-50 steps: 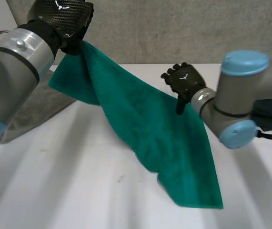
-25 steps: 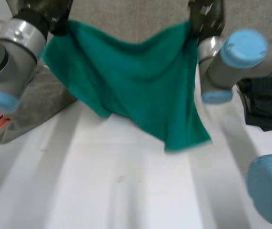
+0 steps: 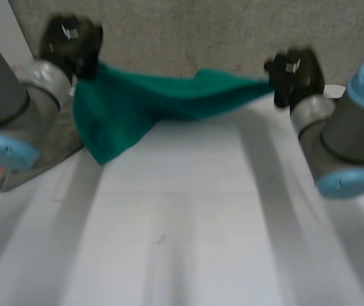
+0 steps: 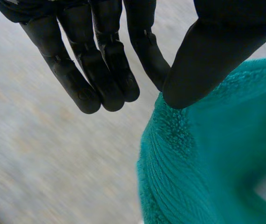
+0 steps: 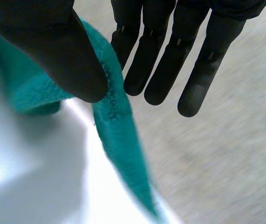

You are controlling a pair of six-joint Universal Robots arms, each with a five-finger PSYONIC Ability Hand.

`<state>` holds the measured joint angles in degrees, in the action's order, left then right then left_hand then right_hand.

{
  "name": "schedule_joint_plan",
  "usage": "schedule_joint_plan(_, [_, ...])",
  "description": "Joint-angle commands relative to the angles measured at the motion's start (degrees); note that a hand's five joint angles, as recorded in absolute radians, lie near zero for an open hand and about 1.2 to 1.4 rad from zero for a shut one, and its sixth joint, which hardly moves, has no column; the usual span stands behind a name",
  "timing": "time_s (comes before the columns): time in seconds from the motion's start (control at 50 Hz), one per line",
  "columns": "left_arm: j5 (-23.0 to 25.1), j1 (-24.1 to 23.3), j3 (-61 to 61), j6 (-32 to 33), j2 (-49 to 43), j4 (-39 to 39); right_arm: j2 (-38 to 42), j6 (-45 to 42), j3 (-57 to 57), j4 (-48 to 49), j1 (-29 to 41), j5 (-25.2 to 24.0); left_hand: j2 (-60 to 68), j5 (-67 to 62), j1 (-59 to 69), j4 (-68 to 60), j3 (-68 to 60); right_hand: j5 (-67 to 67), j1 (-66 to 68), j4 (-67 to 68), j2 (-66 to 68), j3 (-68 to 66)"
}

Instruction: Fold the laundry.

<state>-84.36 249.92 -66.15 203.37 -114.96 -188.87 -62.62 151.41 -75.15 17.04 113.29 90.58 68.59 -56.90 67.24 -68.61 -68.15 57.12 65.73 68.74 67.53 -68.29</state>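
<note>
Towel (image 3: 162,102) is in the air, strung between both hands over the far side of the table (image 3: 188,223).

- Left hand (image 3: 73,44): pinching one top corner. The thumb presses the pile against the nearest finger; the other fingers are straight and free.
- Right hand (image 3: 294,73): same grip at the opposite end, but only a thin strip of edge sits between the thumb and the straight fingers.
- The top edge runs nearly taut from hand to hand. The slack bulk hangs under the left hand, down beside the grey cloth (image 3: 54,150) at that side of the table. I can't tell whether the lowest fold touches the table.

My read on the step: you're at spread-out, with no fold made yet. The towel needs to go down flat first.

Next move as I see it:
- Lower both hands together and hold the span so the top edge doesn't sag.
- Let the hanging edge land first, then lay the rest over the bare middle of the table.
- Keep the left side clear of the grey cloth.

Risks: the right pinch looks shallow, so a hard tug could pull it free. The bunched part under the left hand may land creased.
</note>
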Motion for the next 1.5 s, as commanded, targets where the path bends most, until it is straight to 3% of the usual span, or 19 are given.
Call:
schedule_joint_plan(0.02, [3.49, 0.22, -14.78, 1.75, -4.02, -2.82, 2.76, -0.15, -13.08, 0.54, 1.67, -1.81, 11.41, -13.10, 12.76, -11.39, -11.85, 12.88, 14.27, 11.26, 12.47, -11.71])
schedule_joint_plan(0.22, [1.56, 3.29, -12.25, 6.95, -11.95, 0.96, 5.67, 0.64, -13.53, 1.06, 1.59, -1.38, 11.26, -12.95, 12.61, -11.24, -11.70, 12.88, 14.27, 11.26, 12.47, -11.71])
schedule_joint_plan(0.34, [1.39, 3.73, -11.54, 6.60, -14.23, 0.96, 5.06, 3.01, -13.36, 1.06, 1.06, -1.29, -17.60, 15.91, -16.25, 17.62, 17.16, 12.88, 14.27, 11.26, 12.47, -11.71])
schedule_joint_plan(0.42, [1.65, 4.09, -11.89, 6.77, -14.76, 0.61, 4.70, 3.80, -13.36, 1.06, 0.27, -1.29, -27.06, 25.37, -25.71, 27.08, 26.62, 12.88, 14.27, 11.26, 12.47, -11.71])
schedule_joint_plan(0.68, [2.00, 8.13, -13.03, 11.43, -12.92, -0.89, 4.44, 3.71, -12.48, 0.98, -1.23, -1.38, -34.99, 33.30, -33.64, 35.01, 34.55, 12.88, 14.27, 11.26, 12.47, -11.71])
schedule_joint_plan(0.94, [16.15, 9.01, -13.31, 12.40, -7.12, -0.36, 4.70, 3.36, -12.30, 0.80, -0.44, -1.20, -37.18, 35.49, -35.83, 37.20, 36.75, 12.88, 14.27, 11.26, 12.47, -11.71])
schedule_joint_plan(1.1, [18.00, 6.20, -0.05, 17.40, -12.29, 14.91, 4.70, 3.10, -12.04, 0.45, -0.70, -1.29, -43.24, 41.55, -41.89, 43.26, 42.81, 12.88, 14.27, 11.26, 12.47, -11.71])
schedule_joint_plan(1.18, [16.43, 5.49, 11.80, 22.49, -19.31, 28.42, 4.79, 3.01, -12.39, 0.36, -0.79, -1.38, -40.55, 38.86, -39.20, 40.57, 40.12, 12.88, 14.27, 11.26, 12.47, -11.71])
schedule_joint_plan(1.26, [13.88, 4.53, 20.51, 24.43, -25.03, 36.35, 4.79, 2.92, -12.57, 0.36, -0.96, -1.46, -40.38, 38.69, -39.03, 40.40, 39.94, 12.88, 14.27, 11.26, 12.47, -11.71])
schedule_joint_plan(1.5, [9.13, 3.74, 28.45, 26.72, -32.25, 37.87, 4.62, 2.84, -12.92, 0.27, -2.02, -1.73, -48.95, 47.26, -47.60, 48.97, 48.52, 12.88, 14.27, 11.26, 12.47, -11.71])
